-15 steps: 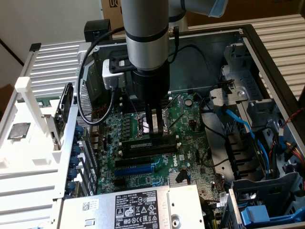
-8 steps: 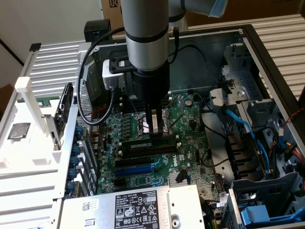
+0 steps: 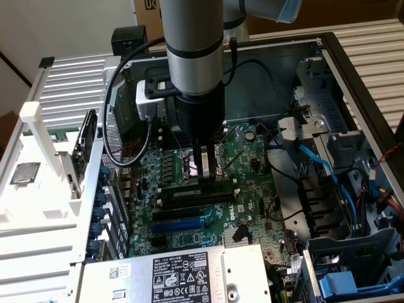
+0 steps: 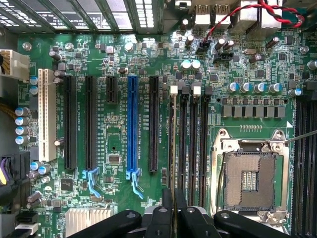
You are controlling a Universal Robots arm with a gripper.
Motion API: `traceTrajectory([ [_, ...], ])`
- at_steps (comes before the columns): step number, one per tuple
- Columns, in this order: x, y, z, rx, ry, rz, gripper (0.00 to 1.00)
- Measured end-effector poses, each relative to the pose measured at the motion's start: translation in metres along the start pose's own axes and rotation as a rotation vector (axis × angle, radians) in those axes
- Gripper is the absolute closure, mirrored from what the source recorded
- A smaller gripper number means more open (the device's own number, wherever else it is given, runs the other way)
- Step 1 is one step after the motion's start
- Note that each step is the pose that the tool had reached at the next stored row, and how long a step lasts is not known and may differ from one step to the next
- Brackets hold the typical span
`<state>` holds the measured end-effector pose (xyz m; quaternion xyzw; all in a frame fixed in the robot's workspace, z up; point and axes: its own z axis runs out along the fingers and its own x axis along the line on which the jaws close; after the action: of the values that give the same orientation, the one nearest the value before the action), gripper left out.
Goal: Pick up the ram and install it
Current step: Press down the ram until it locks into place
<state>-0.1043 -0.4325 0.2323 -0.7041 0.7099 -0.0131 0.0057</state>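
Green ram (image 4: 172, 144) stands on edge at the row of black slots (image 4: 193, 144). We see our hand (image 4: 173, 201) closed narrowly on its top edge.

The motherboard (image 3: 186, 238) lies inside the open case (image 3: 303, 47). On it, the memory slots (image 4: 194, 144) run side by side between the processor socket (image 4: 250, 181) and the expansion slots (image 4: 132, 124). The ram (image 4: 172, 139) stands on edge in the memory slot farthest from the socket, with the pincer (image 4: 173, 197) closed around it from above. A processor chip (image 3: 25, 172) lies outside the case, at the exterior view's left.
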Motion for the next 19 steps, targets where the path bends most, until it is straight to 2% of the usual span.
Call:
traceTrajectory([
  [19, -0.0004, 0.0005, 0.0032, 0.0000, -0.0004, -0.005, 0.87],
])
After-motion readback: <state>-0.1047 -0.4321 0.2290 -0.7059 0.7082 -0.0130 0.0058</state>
